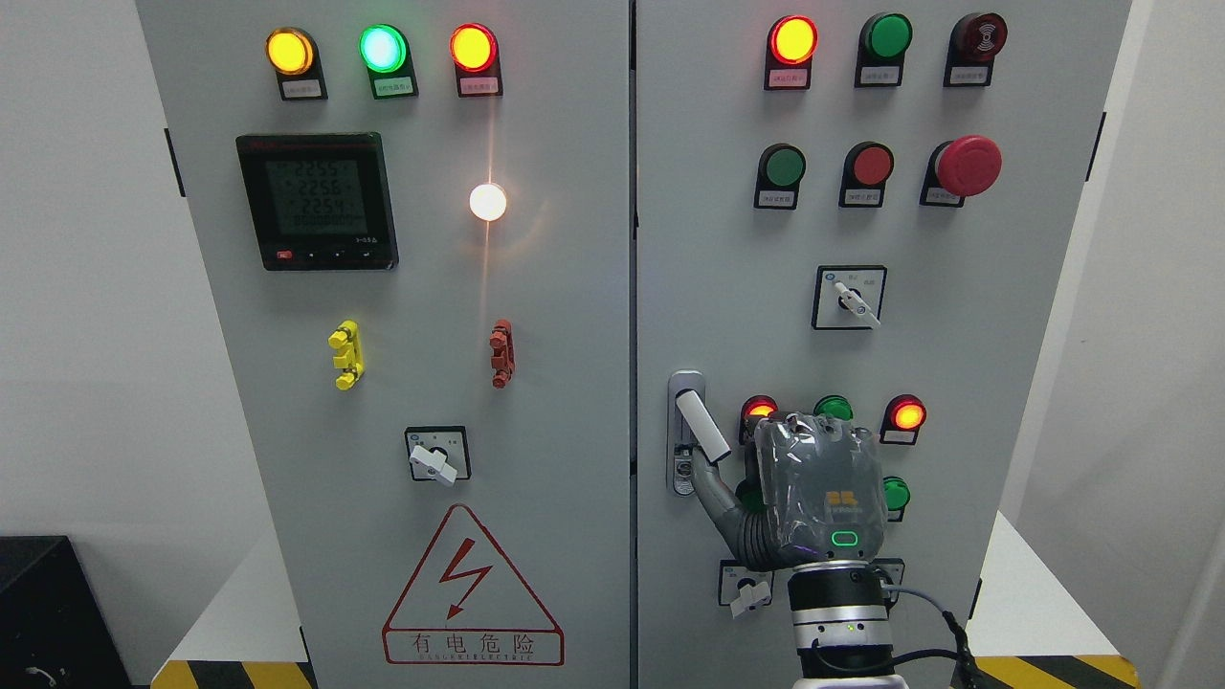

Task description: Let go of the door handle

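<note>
The door handle (701, 424) is a white lever on a grey lock plate at the left edge of the cabinet's right door (727, 239). It stands tilted out of its plate, lower end to the right. My right hand (768, 457), in a grey cover, comes up from the bottom edge and sits just right of and below the lever. Its thumb (713, 486) stretches out to the lever's lower end, touching or nearly touching it. The other fingers lie toward the panel beside the lever, not wrapped around it. The left arm does not show.
Lit indicator lamps (907, 415) and a rotary switch (751, 595) sit close around the hand. The left door (574, 383) carries a meter (317, 200), lamps, a selector (437, 457) and a warning triangle (469, 593). Striped tape (1053, 670) marks the floor.
</note>
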Tool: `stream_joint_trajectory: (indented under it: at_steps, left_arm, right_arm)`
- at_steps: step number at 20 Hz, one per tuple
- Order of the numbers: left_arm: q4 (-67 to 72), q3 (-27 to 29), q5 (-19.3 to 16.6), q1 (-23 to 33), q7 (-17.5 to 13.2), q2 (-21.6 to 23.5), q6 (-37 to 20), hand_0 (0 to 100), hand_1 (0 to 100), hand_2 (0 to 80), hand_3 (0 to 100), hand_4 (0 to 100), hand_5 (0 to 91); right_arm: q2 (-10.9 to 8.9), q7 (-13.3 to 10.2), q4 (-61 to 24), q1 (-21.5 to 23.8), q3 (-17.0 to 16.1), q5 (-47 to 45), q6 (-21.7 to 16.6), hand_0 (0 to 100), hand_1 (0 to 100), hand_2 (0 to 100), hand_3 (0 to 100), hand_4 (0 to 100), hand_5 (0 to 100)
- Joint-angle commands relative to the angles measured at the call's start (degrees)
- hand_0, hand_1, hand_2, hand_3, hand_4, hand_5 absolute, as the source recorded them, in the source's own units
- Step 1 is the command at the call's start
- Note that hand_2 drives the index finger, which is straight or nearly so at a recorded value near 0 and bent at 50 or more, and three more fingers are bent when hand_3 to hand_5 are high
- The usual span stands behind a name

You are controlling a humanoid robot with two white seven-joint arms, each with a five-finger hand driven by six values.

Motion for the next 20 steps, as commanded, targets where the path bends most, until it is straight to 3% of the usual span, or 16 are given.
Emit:
stream_joint_trajectory:
  at_steps: [1,20]
  left_arm:
    - [1.7,0.0,0.1,-1.6,0.0,0.0,0.0,12,56,0.0,0,0,0.0]
    - [1.7,0.0,0.1,-1.5,0.0,0.0,0.0,12,56,0.0,0,0,0.0]
  right_arm:
    - [-0.01,0.0,-0.1,0.3,-0.2,0.0,0.0,48,40,90,100,100,100]
    - [-0.01,0.0,-1.0,0.3,-0.7,-0.3,0.0,49,38,90,100,100,100]
